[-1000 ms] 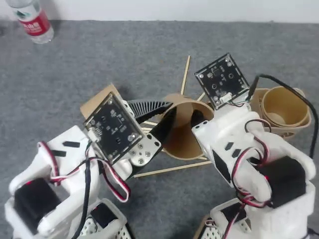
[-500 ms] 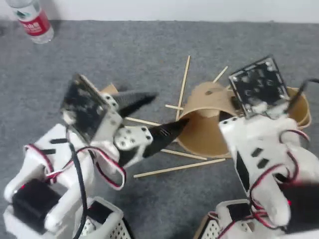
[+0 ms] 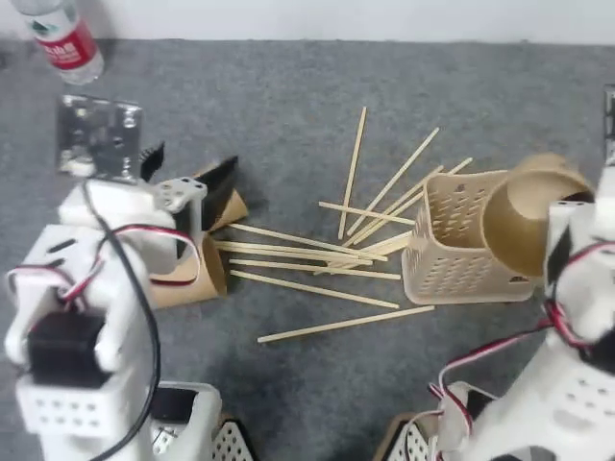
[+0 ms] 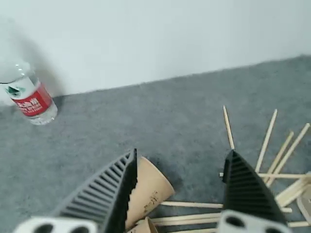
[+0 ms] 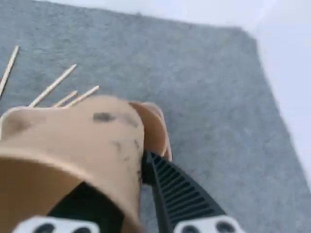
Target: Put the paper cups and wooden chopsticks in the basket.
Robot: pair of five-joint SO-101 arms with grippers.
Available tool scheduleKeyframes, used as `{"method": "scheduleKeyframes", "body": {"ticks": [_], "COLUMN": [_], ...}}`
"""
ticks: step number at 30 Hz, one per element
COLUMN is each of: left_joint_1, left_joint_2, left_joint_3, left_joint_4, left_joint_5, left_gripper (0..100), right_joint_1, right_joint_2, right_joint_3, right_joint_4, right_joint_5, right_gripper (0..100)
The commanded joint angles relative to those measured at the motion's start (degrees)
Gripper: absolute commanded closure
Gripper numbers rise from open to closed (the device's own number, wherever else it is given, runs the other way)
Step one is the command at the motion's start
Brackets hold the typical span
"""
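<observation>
Smooth tan paper cup [image 3: 519, 230], tapered, tipped on its side at the right of the high view, overlapping the right rim of the basket [image 3: 447, 245]; touching it or not, hard to tell. Pinched by its wall in the right gripper [image 5: 142, 167], one ribbed black finger outside the card and the other inside the mouth. Just behind it in the right wrist view, the curved rim of a second cup [image 5: 158, 128].

Basket of beige plastic, squarish, walls pierced with rows of slots, upright on the grey, short-piled bench [image 3: 288, 106]. Thin pale wooden chopsticks [image 3: 317, 259] strewn in a loose fan from mid-frame to the basket's left side, several crossing, a few ends against its wall.

At centre left, two more tan cups on their sides: an upper cup [image 3: 229, 206], cone-like, just beside the left arm, and a lower cup [image 3: 187, 279] partly beneath that arm. Left gripper [image 4: 182, 160] spread wide above the upper cup, nothing between its ridged dark fingers.

In the upper left corner, well apart, a clear plastic bottle [image 3: 62, 38] with a red label.
</observation>
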Motion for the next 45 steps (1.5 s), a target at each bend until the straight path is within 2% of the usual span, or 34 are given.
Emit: {"method": "scheduleKeyframes", "body": {"ticks": [1,6,13,20,27,29,33,35,45], "left_joint_1": [-0.7,-0.8,-8.2,-13.8,-15.0,-14.9,-14.9,-14.9,-14.9], "left_joint_2": [-0.4,-0.4,-0.4,-0.4,-0.4,-0.1,0.1,0.1,0.3], "left_joint_3": [4.7,12.1,21.8,29.8,34.6,34.6,34.6,34.6,35.1], "left_joint_4": [-5.0,-10.2,-18.7,-23.4,-27.1,-27.0,-26.9,-26.9,-27.1], "left_joint_5": [0.5,0.5,0.5,-1.8,-1.7,-1.5,-1.5,-1.5,-1.8], "left_gripper": [73,73,73,73,73,73,73,73,73], "right_joint_1": [1.4,1.5,2.6,5.8,4.0,3.8,5.6,5.8,6.0], "right_joint_2": [1.3,1.5,7.3,18.0,20.8,20.4,18.2,16.0,1.5], "right_joint_3": [-1.9,-1.7,-1.6,-1.7,-1.7,-1.7,-1.9,-2.0,-1.0], "right_joint_4": [1.7,1.5,2.2,2.0,2.2,2.2,1.7,1.5,-2.7], "right_joint_5": [0.4,0.4,0.3,-1.7,-1.8,-2.4,-8.6,-9.0,-9.0], "right_gripper": [99.1,99.1,99.1,99.1,98.4,93.8,71.9,66.0,69.2]}}
